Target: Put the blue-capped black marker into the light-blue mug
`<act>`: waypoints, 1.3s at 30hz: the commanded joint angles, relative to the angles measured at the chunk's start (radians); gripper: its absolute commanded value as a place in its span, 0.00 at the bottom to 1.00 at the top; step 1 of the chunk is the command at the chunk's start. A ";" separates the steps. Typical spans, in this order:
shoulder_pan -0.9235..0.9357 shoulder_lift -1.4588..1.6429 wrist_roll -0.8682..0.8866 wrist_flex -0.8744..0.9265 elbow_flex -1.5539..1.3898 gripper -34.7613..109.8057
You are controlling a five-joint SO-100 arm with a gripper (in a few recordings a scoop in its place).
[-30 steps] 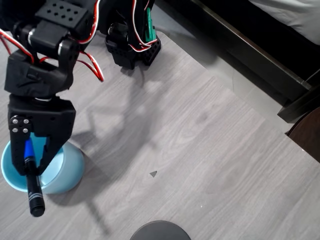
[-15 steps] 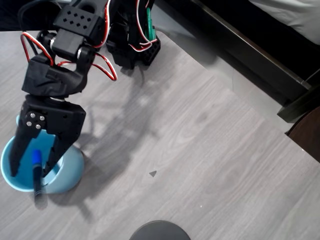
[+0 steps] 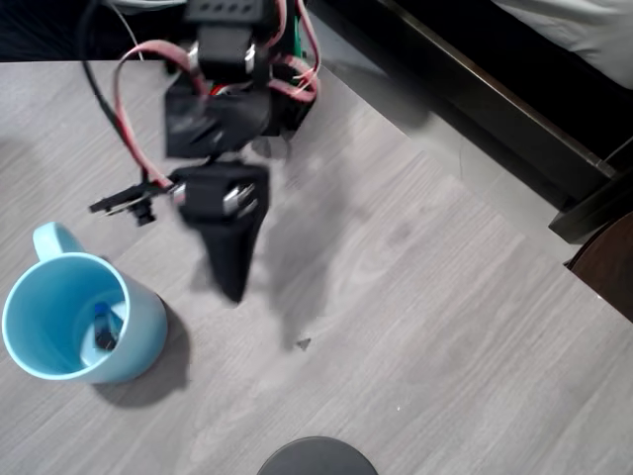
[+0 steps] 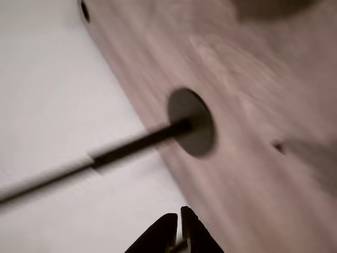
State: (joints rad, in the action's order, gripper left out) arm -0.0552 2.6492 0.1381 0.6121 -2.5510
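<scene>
The light-blue mug (image 3: 74, 317) stands upright at the left of the table in the overhead view, handle toward the top left. Inside it, the blue-capped black marker (image 3: 104, 328) stands nearly on end, its blue cap showing near the right inner wall. My gripper (image 3: 232, 280) is blurred by motion, up and to the right of the mug, apart from it and holding nothing. In the wrist view its two dark fingertips (image 4: 180, 223) meet at a point at the bottom edge, shut.
A dark round disc (image 3: 316, 456) lies at the table's front edge; in the wrist view the disc (image 4: 191, 122) has a thin dark rod running off it to the left. A dark ledge (image 3: 495, 109) borders the table's upper right. The arm's base (image 3: 262, 89) sits at the top.
The marker left the gripper and dropped into the mug. The arm swung up and to the right, away from the mug, and the fingers closed.
</scene>
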 commanded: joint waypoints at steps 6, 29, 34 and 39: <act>-0.098 0.192 -0.127 0.094 -0.206 0.24; -0.061 0.615 -0.173 0.350 -0.557 0.24; -0.058 0.681 -0.175 0.514 -0.557 0.24; -0.060 0.689 -0.167 0.603 -0.557 0.24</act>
State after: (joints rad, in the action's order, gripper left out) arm -0.1150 3.3134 -0.0291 1.1796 -3.1002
